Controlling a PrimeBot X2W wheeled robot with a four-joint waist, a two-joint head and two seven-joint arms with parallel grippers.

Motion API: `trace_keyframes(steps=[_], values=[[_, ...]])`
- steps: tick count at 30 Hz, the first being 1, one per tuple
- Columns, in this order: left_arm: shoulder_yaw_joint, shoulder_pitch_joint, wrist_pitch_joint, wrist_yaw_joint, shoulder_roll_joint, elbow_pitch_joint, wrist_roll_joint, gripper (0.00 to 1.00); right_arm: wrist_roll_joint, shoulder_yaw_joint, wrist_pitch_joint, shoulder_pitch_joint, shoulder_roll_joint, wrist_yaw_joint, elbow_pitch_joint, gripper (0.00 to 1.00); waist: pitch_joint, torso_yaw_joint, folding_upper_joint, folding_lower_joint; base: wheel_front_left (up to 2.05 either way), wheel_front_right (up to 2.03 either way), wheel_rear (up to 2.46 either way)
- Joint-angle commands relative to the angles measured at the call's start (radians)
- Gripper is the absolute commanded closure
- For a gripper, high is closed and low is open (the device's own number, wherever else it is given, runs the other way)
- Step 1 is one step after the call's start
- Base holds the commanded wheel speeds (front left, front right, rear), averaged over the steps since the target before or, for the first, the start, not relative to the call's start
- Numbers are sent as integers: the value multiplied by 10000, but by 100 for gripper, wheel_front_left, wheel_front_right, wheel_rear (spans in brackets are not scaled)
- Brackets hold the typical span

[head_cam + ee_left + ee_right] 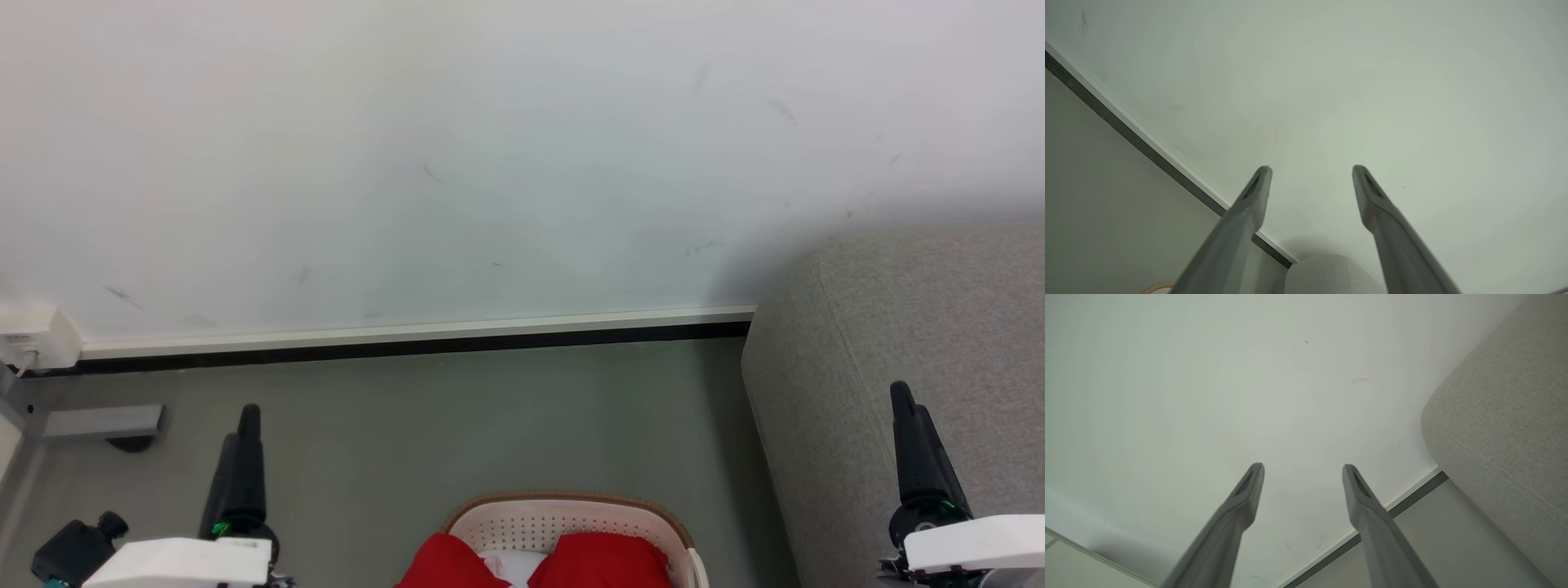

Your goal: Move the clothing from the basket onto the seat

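Red clothing (600, 559) lies in two heaps inside the basket (571, 500) at the bottom edge of the head view, with a pale lining (510, 565) showing between them. None is on the seat (898, 327), which stands just right of the basket. The left end effector (249, 415) hangs over the floor (490, 416) to the basket's left, and the right end effector (902, 394) over the seat's front. Since the frame cuts off most of the basket, a reach down is likely half blind. Long fingers could snag the braided rim or the perforated side, or lift the lining along with a garment. Bare floor between the basket and the wall (490, 163) gives room ahead.

From the left wrist, the left end effector (1311, 169) stands wide apart and empty, aimed at the wall. The seat's rounded corner (1331, 273) and a sliver of basket rim (1157, 286) lie low in view.

From the right wrist, the right end effector (1303, 468) is equally spread and empty. The seat's edge (1502, 428) is close on its right, so I judge a careless swing could scrape the upholstery.
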Motion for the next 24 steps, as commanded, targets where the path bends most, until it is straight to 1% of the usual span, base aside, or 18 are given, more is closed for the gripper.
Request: trace_keyframes(steps=[1,5,14,24], values=[[9,-116,-69,33,88,-167,318,0,-319,45,-81,-311,-144,-7,-201,0,3,2,0,0,0,0,0],[7,-122,-201,121,92,-237,1246,0,-1130,250,-217,-310,-238,-8,-192,0,7,6,0,0,0,0,0],[-51,-68,-501,228,102,-314,2396,0,-2394,685,-495,-412,-410,-9,-71,0,10,-9,0,0,0,0,0],[-109,-12,-765,351,109,-285,3883,0,-3573,896,-777,-482,-468,-11,68,0,4,-27,0,0,0,0,0]])
